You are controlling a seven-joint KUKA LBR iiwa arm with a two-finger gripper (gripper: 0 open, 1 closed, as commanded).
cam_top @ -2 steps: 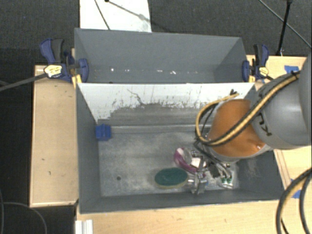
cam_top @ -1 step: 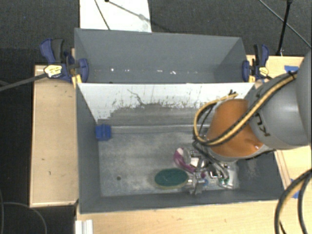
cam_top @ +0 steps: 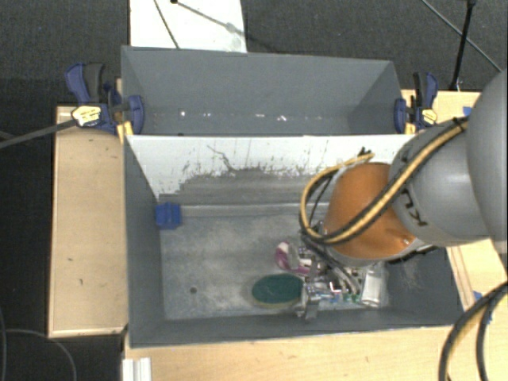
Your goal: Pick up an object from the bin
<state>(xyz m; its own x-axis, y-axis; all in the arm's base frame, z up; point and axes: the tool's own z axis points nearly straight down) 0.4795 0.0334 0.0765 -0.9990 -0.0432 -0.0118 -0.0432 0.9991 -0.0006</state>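
My gripper is low near the bin's front wall, right of the middle. A dark green flat oval thing lies just to its left, touching or nearly touching it. A small pink and purple thing lies just behind the green one, next to the gripper's body. A white and silver thing lies to the gripper's right, partly under the arm.
A small blue block rests against the left wall, far from the gripper. The arm with its orange cover and cables reaches in from the right and hides the right part of the bin floor.
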